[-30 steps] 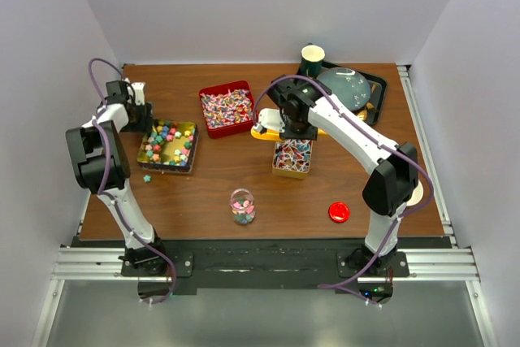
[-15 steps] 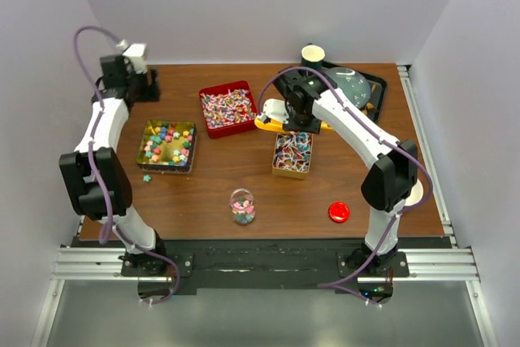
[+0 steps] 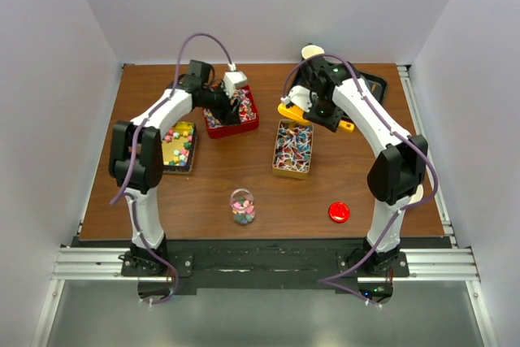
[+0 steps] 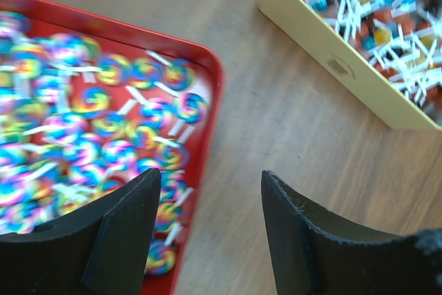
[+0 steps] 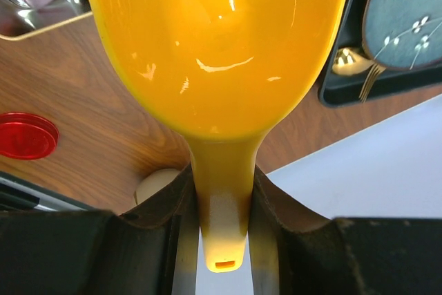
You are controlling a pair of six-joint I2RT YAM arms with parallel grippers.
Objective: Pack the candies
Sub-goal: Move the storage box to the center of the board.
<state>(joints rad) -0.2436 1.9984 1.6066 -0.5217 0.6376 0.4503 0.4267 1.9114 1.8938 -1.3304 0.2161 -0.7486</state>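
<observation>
currently the left gripper (image 4: 210, 188) hangs over the right edge of the red tin (image 4: 213, 74), which stands beyond the jar (image 3: 242, 197) and slightly to its left. a second ago this gripper was at the star tin (image 3: 180, 169), further left of the jar. its jaws stand apart with nothing between them. the swirl candies (image 4: 90, 129) lie in the red tin directly below. judgement: the left arm has changed source, and a pick from the red tin is the step in hand.

the right gripper (image 5: 221, 240) is clamped on the handle of the yellow scoop (image 5: 221, 46). the scoop is held over the back edge of the gold tin (image 3: 291, 175), which stands beyond the jar to its right. it now sits near the black tray (image 3: 378, 83). no candy shows on the scoop's visible face.

the jar is uncovered and holds a shallow layer of candies. the red lid (image 3: 339, 212) lies to the right of the jar, well apart from it.

obstructions: nothing stands between the red tin and the jar. judgement: both arms work beyond the jar, so their return paths to it may cross.
</observation>
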